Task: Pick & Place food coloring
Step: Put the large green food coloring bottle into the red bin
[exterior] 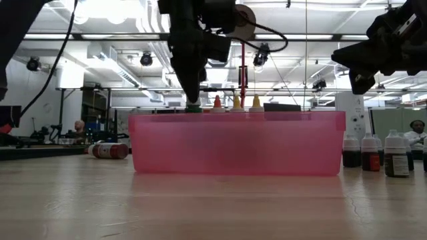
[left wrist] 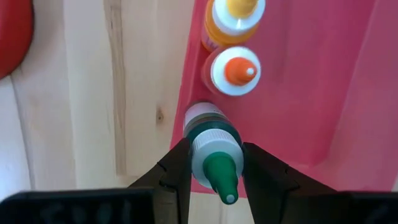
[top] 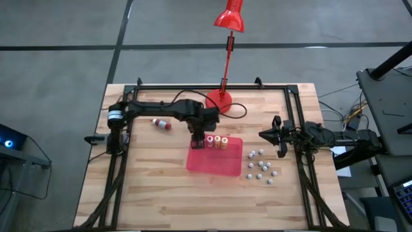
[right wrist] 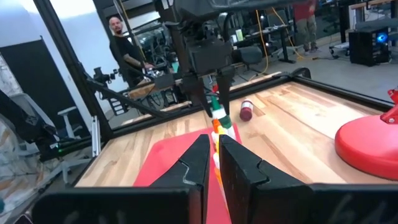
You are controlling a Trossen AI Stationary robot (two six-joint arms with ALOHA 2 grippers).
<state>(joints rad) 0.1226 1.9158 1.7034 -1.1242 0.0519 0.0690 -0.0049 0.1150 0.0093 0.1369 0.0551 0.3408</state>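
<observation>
Left tool [left wrist: 214,180] grips green-capped bottle [left wrist: 213,155] over tray [left wrist: 298,81].

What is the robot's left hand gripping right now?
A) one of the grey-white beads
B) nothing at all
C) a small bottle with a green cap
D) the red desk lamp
C: the left hand has its fingers closed on either side of the green-capped bottle, at the red tray's edge.

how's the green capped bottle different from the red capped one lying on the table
The small pale green-capped bottle stands upright at the edge of the flat red plastic tray; the small red-capped bottle lies on its side on the wooden table, outside the tray. The left end effector grips the green one; nothing touches the red one. Both are tiny dropper bottles.
</observation>
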